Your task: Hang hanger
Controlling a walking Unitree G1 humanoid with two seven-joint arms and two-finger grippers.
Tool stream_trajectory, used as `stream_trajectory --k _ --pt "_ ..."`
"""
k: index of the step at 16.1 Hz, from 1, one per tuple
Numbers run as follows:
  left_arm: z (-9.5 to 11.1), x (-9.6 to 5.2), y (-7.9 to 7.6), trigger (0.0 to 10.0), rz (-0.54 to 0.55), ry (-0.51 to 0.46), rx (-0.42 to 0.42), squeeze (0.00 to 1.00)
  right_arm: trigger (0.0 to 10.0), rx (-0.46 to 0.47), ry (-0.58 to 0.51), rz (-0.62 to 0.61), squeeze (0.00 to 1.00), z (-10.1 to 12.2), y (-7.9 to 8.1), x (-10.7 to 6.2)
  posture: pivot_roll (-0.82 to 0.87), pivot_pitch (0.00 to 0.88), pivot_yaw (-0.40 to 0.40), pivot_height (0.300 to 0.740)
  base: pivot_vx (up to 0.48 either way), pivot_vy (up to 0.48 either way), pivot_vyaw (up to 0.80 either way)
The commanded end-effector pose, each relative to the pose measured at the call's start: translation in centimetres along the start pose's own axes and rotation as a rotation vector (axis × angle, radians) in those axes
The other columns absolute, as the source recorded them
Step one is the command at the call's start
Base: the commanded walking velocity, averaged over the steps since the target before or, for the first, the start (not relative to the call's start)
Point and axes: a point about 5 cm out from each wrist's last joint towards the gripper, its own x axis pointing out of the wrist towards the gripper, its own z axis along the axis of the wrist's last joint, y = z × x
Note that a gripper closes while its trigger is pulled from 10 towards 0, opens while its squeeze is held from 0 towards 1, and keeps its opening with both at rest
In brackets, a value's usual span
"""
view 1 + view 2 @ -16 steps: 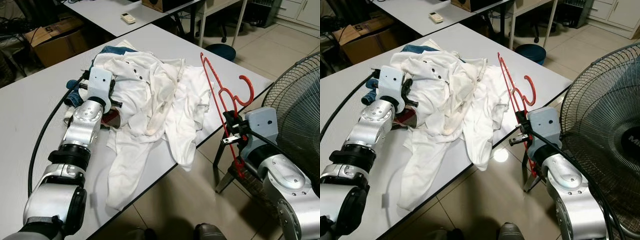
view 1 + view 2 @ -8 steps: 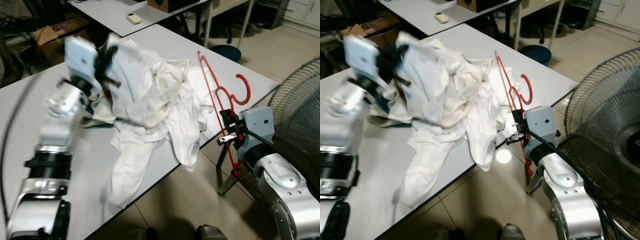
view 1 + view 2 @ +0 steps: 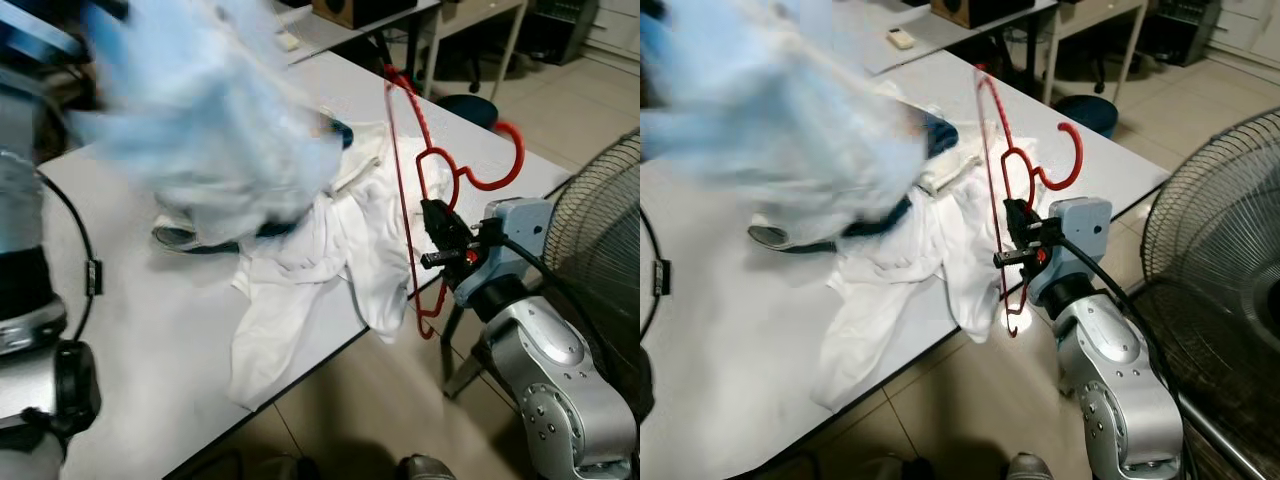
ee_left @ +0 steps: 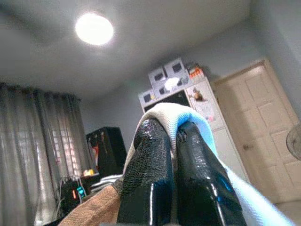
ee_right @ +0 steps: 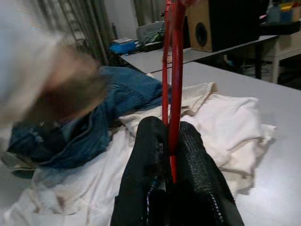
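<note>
1 red hanger (image 3: 420, 200) stands upright off the table's (image 3: 150, 330) right edge, its bar pinched in the right gripper (image 5: 170, 141), probably to keep its arms free for dressing. The left gripper (image 4: 171, 141) clamps a pale garment (image 3: 190, 130) lifted high and blurred. A fan (image 3: 600, 220) crowds the right side; the floor below is open.

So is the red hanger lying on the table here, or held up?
Held up, roughly upright. The right gripper is shut on the red hanger beside the table edge, hook pointing sideways.
</note>
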Motion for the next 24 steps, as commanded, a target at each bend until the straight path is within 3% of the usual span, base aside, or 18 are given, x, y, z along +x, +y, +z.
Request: stream_trajectory --k 1,3,5,6,8,9,11,12,13,14,15,16,18,20,21,22,23,24 --pt "-3.6 -1.5 -0.6 0.0 -0.016 0.244 0.014 0.00 10.0 0.018 0.028 -0.004 0.00 -0.4 0.1 -0.1 -0.12 0.024 0.141 0.740 0.000 0.000 0.00" --pt "-7.8 -4.5 -1.1 0.0 0.121 0.500 -0.013 0.00 10.0 -0.017 0.063 -0.034 0.00 -0.7 -0.2 -0.2 -0.13 0.032 0.144 0.740 0.000 0.000 0.00" --pt "-9.2 -5.7 -1.7 0.0 0.193 0.578 -0.035 0.00 10.0 -0.034 0.069 -0.007 0.00 -0.7 -0.2 -0.2 -0.13 0.040 0.142 0.740 0.000 0.000 0.00" --pt "-9.3 -5.1 -3.2 0.0 0.121 0.569 -0.061 0.00 10.0 -0.037 0.034 0.047 0.00 -0.1 0.3 -0.2 -0.13 0.045 0.141 0.740 0.000 0.000 0.00" --pt "-8.6 -3.5 -4.2 0.0 0.051 0.514 -0.085 0.00 10.0 -0.053 -0.013 0.041 0.00 0.8 0.2 -0.1 -0.14 0.045 0.138 0.740 0.000 0.000 0.00" --pt "-7.6 -1.1 -4.8 0.0 0.036 0.431 -0.127 0.00 10.0 -0.028 -0.061 0.031 0.00 1.6 -0.2 0.0 -0.14 0.042 0.135 0.740 0.000 0.000 0.00" --pt "-6.2 2.2 -4.3 0.0 0.122 0.312 -0.169 0.00 10.0 0.048 -0.099 -0.006 0.00 2.3 -0.9 0.2 -0.14 0.040 0.135 0.740 0.000 0.000 0.00" --pt "-5.3 3.8 -3.4 0.0 0.233 0.248 -0.214 0.00 10.0 0.096 -0.126 -0.022 0.00 2.7 -1.5 0.2 -0.14 0.038 0.143 0.740 0.000 0.000 0.00" --pt "-5.3 3.9 -3.0 0.0 0.273 0.245 -0.224 0.00 10.0 0.114 -0.128 -0.023 0.00 2.7 -1.6 0.2 -0.14 0.037 0.145 0.740 0.000 0.000 0.00" --pt "-6.2 3.2 -1.9 0.0 0.373 0.313 -0.185 0.00 10.0 0.113 -0.127 -0.046 0.00 2.7 -1.8 0.0 -0.14 0.036 0.149 0.740 0.000 0.000 0.00" --pt "-8.1 1.3 -1.0 0.0 0.472 0.435 -0.144 0.00 10.0 0.078 -0.118 -0.061 0.00 2.7 -1.9 0.0 -0.14 0.034 0.152 0.740 0.000 0.000 0.00" --pt "-10.8 -3.2 0.1 0.0 0.640 0.595 -0.118 0.00 10.0 0.106 -0.117 -0.030 0.00 2.8 -1.5 0.0 -0.15 0.038 0.157 0.740 0.000 0.000 0.00" --pt "-13.1 -7.7 -0.1 0.0 0.745 0.740 -0.100 0.00 10.0 0.115 -0.119 -0.026 0.00 2.9 -1.3 -0.1 -0.16 0.041 0.152 0.740 0.000 0.000 0.00" --pt "-15.2 -11.5 -1.3 0.0 0.744 0.900 -0.053 0.00 10.0 0.103 -0.090 0.051 0.00 2.6 -0.6 -0.3 -0.16 0.047 0.148 0.740 0.000 0.000 0.00" --pt "-16.0 -12.9 -2.1 9.5 0.711 0.973 -0.022 0.00 10.0 0.072 -0.060 0.097 0.00 2.2 -0.2 -0.4 -0.15 0.051 0.145 0.740 0.000 0.000 0.00" --pt "-16.2 -13.1 -3.2 10.0 0.617 0.992 -0.020 0.00 10.0 0.077 -0.014 0.135 0.00 1.7 0.0 -0.7 -0.15 0.053 0.143 0.740 0.000 0.000 0.00" --pt "-15.4 -11.8 -4.6 10.0 0.393 0.946 0.006 1.00 10.0 0.106 0.013 0.148 0.00 1.5 0.2 -0.9 -0.14 0.068 0.128 0.740 0.000 0.000 0.00" --pt "-15.2 -11.6 -5.0 10.0 0.349 0.939 0.004 1.00 10.0 0.114 0.014 0.145 0.00 1.4 0.2 -1.0 -0.14 0.069 0.128 0.740 0.000 0.000 0.00"
